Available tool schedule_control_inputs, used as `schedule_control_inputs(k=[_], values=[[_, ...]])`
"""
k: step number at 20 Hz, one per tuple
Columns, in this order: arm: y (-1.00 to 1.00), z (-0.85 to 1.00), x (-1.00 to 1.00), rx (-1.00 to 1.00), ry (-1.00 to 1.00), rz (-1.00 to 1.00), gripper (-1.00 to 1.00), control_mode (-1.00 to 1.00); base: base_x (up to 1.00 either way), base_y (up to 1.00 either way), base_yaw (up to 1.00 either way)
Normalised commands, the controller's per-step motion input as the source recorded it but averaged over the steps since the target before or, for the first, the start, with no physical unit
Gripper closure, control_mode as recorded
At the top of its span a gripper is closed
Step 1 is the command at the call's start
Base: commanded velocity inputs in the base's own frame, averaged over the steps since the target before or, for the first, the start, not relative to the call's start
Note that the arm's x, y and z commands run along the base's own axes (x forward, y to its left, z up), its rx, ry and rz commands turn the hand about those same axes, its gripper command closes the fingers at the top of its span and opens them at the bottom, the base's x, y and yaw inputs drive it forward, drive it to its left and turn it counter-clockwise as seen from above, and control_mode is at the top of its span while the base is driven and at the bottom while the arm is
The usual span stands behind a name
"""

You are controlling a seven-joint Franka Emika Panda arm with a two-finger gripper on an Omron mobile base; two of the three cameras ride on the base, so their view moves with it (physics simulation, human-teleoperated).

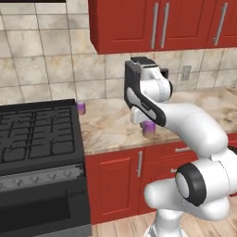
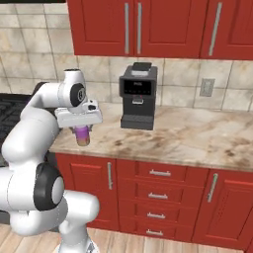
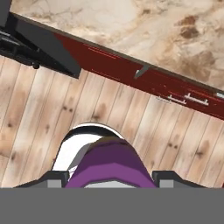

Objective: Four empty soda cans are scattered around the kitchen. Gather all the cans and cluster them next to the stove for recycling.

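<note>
**Purple can held, to be set down by the stove**

Black stove (image 1: 39, 139) sits at left; one purple can (image 1: 81, 108) is already parked on the surface (image 1: 111, 127) just beside its back corner. Further right, a second purple can (image 2: 82, 135) is pinched between the fingers (image 3: 162, 177), gripper (image 2: 81, 129) hanging near the surface's front edge. Carry should be kept level and moved left, can lowered upright near the parked one, not touching it. Grip is to be released only once the base is seated.
</note>
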Motion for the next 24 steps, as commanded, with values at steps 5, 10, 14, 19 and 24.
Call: schedule_control_inputs(k=[5,10,14,19,24], values=[[0.0,0.0,0.0,0.0,0.0,0.0,1.0,1.0,0.0,0.74,0.03],[0.0,0.0,0.0,0.0,0.0,0.0,1.0,1.0,0.28,0.39,0.0],[0.0,0.0,0.0,0.0,0.0,0.0,1.0,1.0,0.51,0.1,0.0],[0.0,0.0,0.0,0.0,0.0,0.0,1.0,1.0,0.56,0.12,0.0],[0.0,0.0,0.0,0.0,0.0,0.0,1.0,1.0,0.52,0.16,0.0]])
